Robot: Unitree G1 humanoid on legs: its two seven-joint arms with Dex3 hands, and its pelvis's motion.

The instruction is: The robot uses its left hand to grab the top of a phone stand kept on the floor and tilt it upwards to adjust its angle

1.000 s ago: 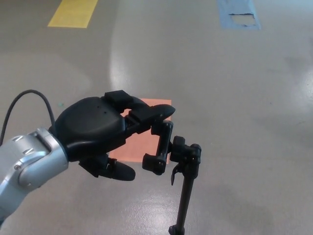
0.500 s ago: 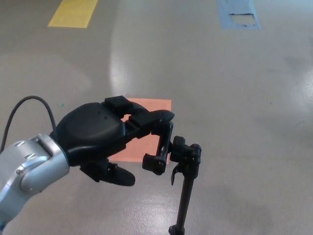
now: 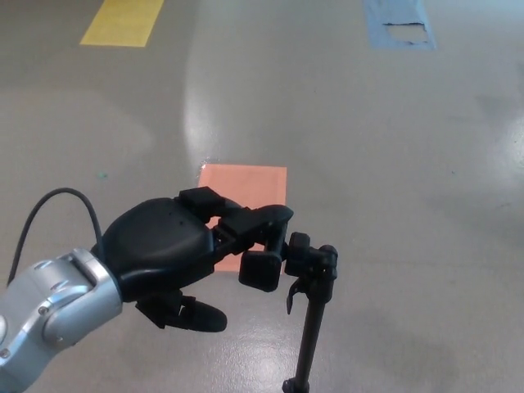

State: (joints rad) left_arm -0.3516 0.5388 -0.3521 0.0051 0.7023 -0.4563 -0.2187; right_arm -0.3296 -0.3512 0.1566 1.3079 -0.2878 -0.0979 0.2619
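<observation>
Two fingers of the left hand (image 3: 176,254) clamp the phone stand (image 3: 309,286) top.

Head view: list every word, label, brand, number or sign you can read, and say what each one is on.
There is no readable text.
Left hand: plain black, no markings visible.
Phone stand: plain black, no label visible.
Floor: only blank colour patches, an orange patch, a yellow patch and a worn blue patch; none carries letters or numbers.
</observation>
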